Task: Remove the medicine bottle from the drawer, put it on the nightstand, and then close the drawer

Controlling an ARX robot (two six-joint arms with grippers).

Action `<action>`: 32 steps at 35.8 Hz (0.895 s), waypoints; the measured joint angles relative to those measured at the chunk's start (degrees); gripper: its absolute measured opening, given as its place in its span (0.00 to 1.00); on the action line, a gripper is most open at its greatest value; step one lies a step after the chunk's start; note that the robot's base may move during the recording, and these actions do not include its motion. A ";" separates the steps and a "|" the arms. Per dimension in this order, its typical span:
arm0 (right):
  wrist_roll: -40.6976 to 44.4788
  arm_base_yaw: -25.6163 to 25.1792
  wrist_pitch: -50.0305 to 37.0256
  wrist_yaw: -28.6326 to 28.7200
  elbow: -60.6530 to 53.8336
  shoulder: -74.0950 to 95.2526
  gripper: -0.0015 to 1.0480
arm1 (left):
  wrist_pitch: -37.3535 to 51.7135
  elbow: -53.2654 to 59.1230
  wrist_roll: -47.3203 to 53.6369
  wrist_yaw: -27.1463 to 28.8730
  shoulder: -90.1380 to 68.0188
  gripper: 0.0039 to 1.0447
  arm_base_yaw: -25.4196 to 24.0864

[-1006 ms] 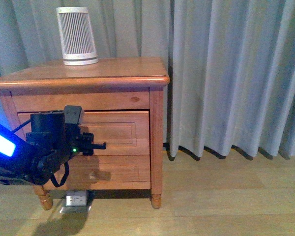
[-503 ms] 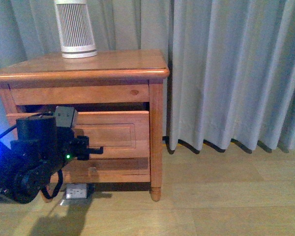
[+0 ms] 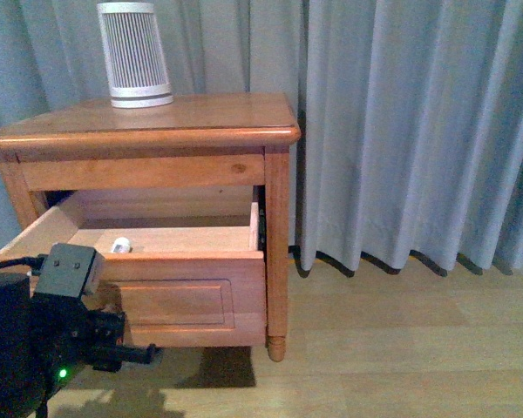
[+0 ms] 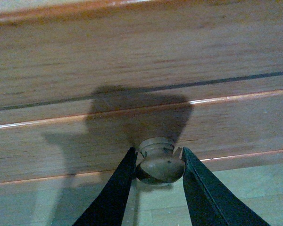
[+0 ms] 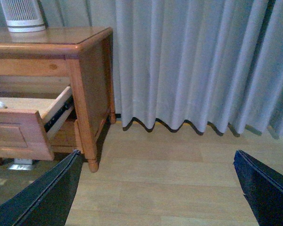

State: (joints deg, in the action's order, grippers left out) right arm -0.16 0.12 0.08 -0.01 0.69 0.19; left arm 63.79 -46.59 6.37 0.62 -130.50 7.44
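- From the left wrist camera I see the left jaws closed narrow on the knob (image 4: 159,165), one dark finger (image 4: 117,188) pressed against each side of it (the panel grooves of the drawer front run just behind).
- In the front view the left arm (image 3: 26,348) fills the lower left corner, low in front of the drawer (image 3: 192,296); a green light glows on it, and it hides the knob from this camera.
- The right jaws stand wide: the right wrist camera shows its two dark fingers (image 5: 42,197) at opposite edges of the picture, well apart, with nothing between them but bare wooden floor (image 5: 155,179).
- The drawer is pulled well out of the bench (image 3: 218,113), and its paler inside is open to view.
- The bottle (image 3: 120,246) is inside the drawer, on its floor, near the front wall and toward the left side. I see only its small white top part, so I cannot tell whether it stands or lies.
- The bench top is glossy and carries a white slatted cone (image 3: 134,54), upright at its back left corner.
- Behind and to the right hangs a grey curtain (image 3: 401,131), reaching down to the floor.
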 joint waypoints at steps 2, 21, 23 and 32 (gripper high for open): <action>0.00 0.00 0.00 0.00 0.00 0.00 0.93 | 0.00 1.22 0.07 0.48 0.76 0.23 0.24; 0.00 0.00 0.00 0.02 0.00 0.00 0.93 | -9.01 9.60 -0.70 -1.99 15.32 0.95 -3.91; 0.00 0.00 0.00 0.00 0.00 0.00 0.93 | -10.75 9.57 -1.49 -2.32 18.32 0.93 -4.92; 0.02 0.00 0.00 0.00 0.00 0.00 0.93 | -22.29 6.93 -5.53 -5.46 42.03 0.94 -9.25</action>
State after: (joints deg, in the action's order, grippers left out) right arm -0.14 0.12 0.08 -0.01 0.69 0.19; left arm 41.50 -39.66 0.84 -4.84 -88.47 -1.80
